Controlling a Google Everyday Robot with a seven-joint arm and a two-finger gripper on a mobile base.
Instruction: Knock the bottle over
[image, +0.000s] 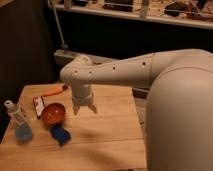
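Observation:
The bottle (13, 113) is small, clear plastic with a white cap. It stands upright near the left edge of the wooden table (110, 140), just behind a light-blue cup (23, 133). My gripper (84, 109) hangs from the white arm over the middle of the table, pointing down, to the right of the orange bowl (53, 114). It is well to the right of the bottle and apart from it. It holds nothing that I can see.
A dark-blue object (60, 135) lies in front of the bowl. A small red, white and black packet (38, 106) lies left of the bowl. An orange-handled tool (54, 91) lies at the table's back. A dark wall and railing stand behind.

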